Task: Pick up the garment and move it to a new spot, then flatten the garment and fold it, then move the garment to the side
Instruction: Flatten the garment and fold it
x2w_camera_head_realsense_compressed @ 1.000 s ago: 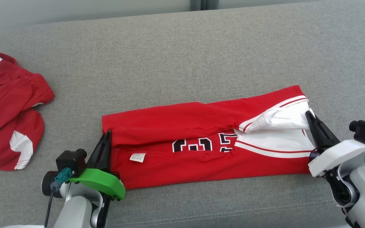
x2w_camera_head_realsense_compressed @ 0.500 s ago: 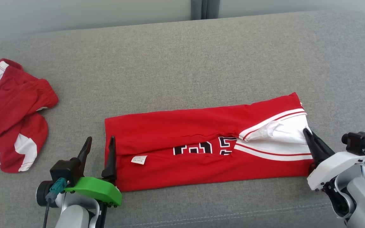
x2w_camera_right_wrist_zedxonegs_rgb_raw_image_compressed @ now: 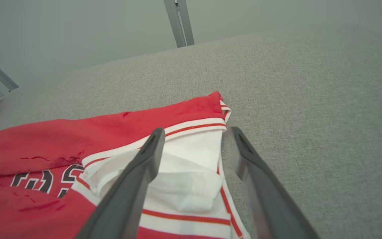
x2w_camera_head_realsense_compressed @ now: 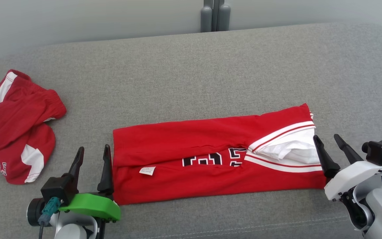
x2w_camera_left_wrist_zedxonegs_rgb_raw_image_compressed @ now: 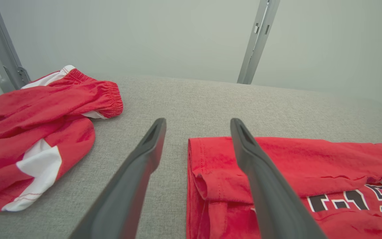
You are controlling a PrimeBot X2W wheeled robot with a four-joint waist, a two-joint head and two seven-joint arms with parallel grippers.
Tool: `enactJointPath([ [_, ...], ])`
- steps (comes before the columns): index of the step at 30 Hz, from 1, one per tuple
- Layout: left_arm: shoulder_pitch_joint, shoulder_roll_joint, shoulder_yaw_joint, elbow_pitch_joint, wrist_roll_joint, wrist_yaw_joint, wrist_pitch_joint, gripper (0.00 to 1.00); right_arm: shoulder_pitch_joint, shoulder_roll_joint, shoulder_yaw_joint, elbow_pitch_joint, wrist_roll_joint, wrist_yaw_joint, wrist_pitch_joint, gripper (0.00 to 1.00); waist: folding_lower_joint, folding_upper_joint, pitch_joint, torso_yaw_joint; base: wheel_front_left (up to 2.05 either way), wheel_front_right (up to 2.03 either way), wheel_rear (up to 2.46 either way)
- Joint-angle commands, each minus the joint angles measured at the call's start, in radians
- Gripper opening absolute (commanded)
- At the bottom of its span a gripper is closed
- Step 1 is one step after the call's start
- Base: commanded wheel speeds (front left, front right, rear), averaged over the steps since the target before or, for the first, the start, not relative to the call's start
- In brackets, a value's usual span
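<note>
Head view, garment (x2w_camera_head_realsense_compressed: 194, 142) folded, shorts (x2w_camera_head_realsense_compressed: 18, 132) leftward, left fingers (x2w_camera_head_realsense_compressed: 106, 169), right fingers (x2w_camera_head_realsense_compressed: 323, 158) spread, empty

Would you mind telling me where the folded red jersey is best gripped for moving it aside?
Likely both short ends of the jersey: left gripper on the hemmed edge, right gripper on the white-trimmed edge, each from outside; it lies as one long flat band.

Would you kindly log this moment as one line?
left gripper: open | right gripper: open | jersey: folded, lying free on couch
</note>
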Motion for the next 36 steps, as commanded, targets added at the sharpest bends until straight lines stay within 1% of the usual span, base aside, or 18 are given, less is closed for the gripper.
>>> enactJointPath([
  [1, 0.02, 0.001, 0.01, -0.013, 0.01, 0.005, -0.003, 1.0, 0.012, 0.003, -0.012, 0.007, -0.014, -0.001, -0.003, 1.0, 0.0, -0.0001, -0.008, 0.002, 0.0, 0.0, 0.0],
  [7, 0.059, -0.001, 0.033, -0.061, 0.037, 0.019, -0.003, 1.0, -0.003, 0.029, -0.08, 0.086, -0.077, -0.001, -0.003, 1.0, 0.0, -0.0001, -0.021, 0.01, 0.0, 0.0, 0.0],
  [16, 0.066, -0.004, 0.039, -0.085, 0.045, 0.015, -0.003, 1.0, -0.103, 0.084, -0.141, 0.246, -0.153, -0.001, -0.003, 1.0, 0.0, -0.0001, -0.003, 0.04, 0.0, 0.0, 0.0],
  [23, 0.051, -0.006, 0.028, -0.082, 0.041, 0.017, -0.003, 1.0, -0.175, 0.117, -0.142, 0.389, -0.17, -0.001, 0.033, 1.0, 0.0, -0.0001, 0.017, 0.073, 0.0, 0.0, 0.0],
  [28, 0.044, -0.007, 0.026, -0.084, 0.039, 0.019, -0.003, 1.0, -0.201, 0.133, -0.135, 0.466, -0.166, -0.001, 0.064, 1.0, 0.0, -0.0001, 0.032, 0.088, 0.0, 0.0, 0.0],
  [35, 0.038, -0.007, 0.029, -0.081, 0.048, 0.028, -0.003, 1.0, -0.208, 0.149, -0.094, 0.502, -0.138, 0.0, 0.112, 1.0, 0.0, -0.0001, 0.039, 0.089, 0.0, 0.0, 0.0],
  [36, 0.039, -0.007, 0.029, -0.08, 0.048, 0.028, -0.003, 1.0, -0.207, 0.152, -0.086, 0.503, -0.134, 0.0, 0.121, 0.76, 0.0, -0.0001, 0.038, 0.088, 0.0, 0.0, 0.0],
])
